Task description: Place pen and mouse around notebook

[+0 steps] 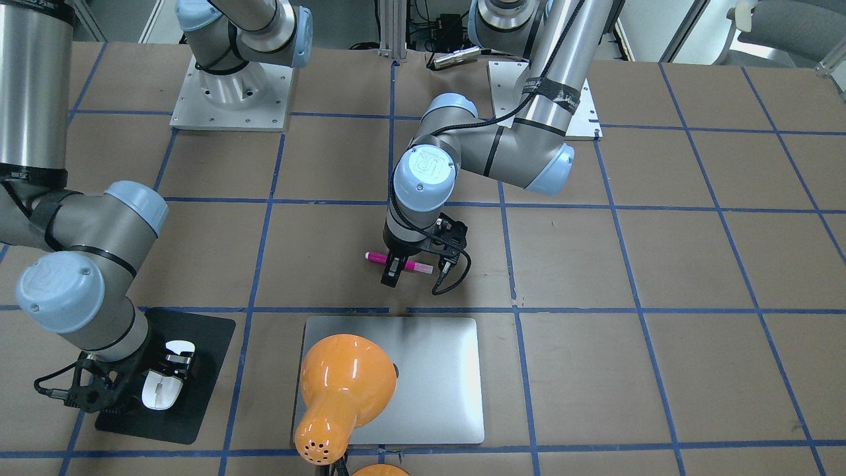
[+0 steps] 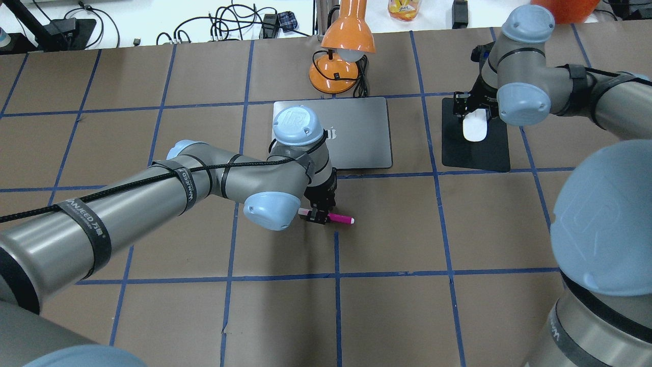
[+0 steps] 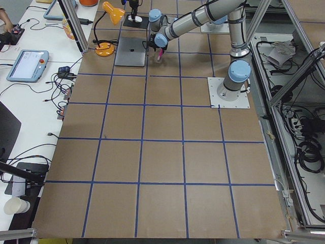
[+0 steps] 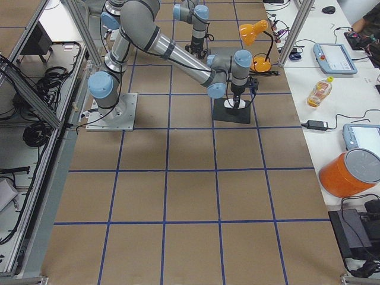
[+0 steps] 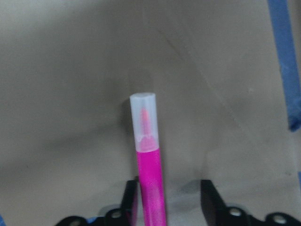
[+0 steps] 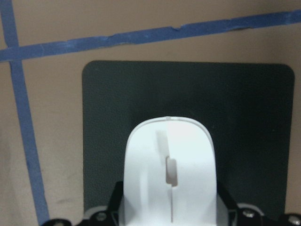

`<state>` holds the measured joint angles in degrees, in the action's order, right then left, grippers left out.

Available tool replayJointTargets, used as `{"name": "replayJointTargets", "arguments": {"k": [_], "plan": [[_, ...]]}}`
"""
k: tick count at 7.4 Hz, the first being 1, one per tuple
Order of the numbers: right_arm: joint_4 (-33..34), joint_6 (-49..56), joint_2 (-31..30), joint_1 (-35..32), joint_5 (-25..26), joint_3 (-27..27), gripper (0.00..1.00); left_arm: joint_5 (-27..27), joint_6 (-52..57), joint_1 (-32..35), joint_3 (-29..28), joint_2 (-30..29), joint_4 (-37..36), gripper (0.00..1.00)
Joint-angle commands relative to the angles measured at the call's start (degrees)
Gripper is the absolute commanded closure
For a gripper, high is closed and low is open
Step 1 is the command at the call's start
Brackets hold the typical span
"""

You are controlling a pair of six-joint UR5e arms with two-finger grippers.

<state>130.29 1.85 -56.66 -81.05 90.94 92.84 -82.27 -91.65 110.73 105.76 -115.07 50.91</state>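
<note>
Magenta with a pale cap, the pen (image 2: 340,219) lay flat on the bench (image 2: 407,229) on the robot's side of the notebook (image 2: 361,137). It was near the notebook's edge but apart from it, with a blue tape line between them. Its long axis ran side to side, roughly parallel to that edge, cap toward the robot's left.

The left pincer (image 5: 170,190) stood straight over the pen, released, jaws astride the barrel and across its axis. In the wrist view one finger sat against the barrel while the other finger (image 5: 210,197) stood off, bare bench between. The left arm was plainly the nearer to the pen. A squeeze looked like all the grasp would need, though the off-centre pen would probably be nudged sideways first.

Well apart, on the robot's right, the mouse (image 6: 169,169) sat over a black mat (image 6: 254,122) beside the notebook. The right pincer (image 6: 170,207) was clenched on its flanks, with no gap showing on either side. Whether the mouse was clear of the mat could not be told.
</note>
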Motion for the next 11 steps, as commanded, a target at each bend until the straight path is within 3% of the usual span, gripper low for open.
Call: {"name": "replayJointTargets", "arguments": {"k": [1, 2, 3, 6, 8, 11], "plan": [[0.84, 0.08, 0.68, 0.02, 0.47, -0.02, 0.48, -2.7, 13.33, -0.6, -2.47, 2.21, 1.2, 0.0], [0.85, 0.0, 0.68, 0.02, 0.47, -0.29, 0.19, -3.24, 20.04, -0.86, -2.92, 5.62, 6.6, 0.0], [0.85, 0.08, 0.41, 0.19, 0.47, -0.46, 0.0, -3.25, 32.2, -2.08, -3.19, 9.83, 11.09, 0.01], [-3.78, 0.17, -4.92, 0.46, 0.64, -0.55, 0.0, -3.42, 63.17, -10.42, -7.92, 19.07, 27.42, 0.02], [-18.77, -0.7, -16.67, 0.28, -0.05, -0.03, 0.0, -5.61, 78.4, -15.52, -11.0, 23.56, 40.26, 0.15], [-36.9, -0.8, -29.17, -1.64, -0.15, -0.29, 0.0, -5.71, 88.12, -22.03, -13.37, 26.83, 42.6, 0.14]]}}
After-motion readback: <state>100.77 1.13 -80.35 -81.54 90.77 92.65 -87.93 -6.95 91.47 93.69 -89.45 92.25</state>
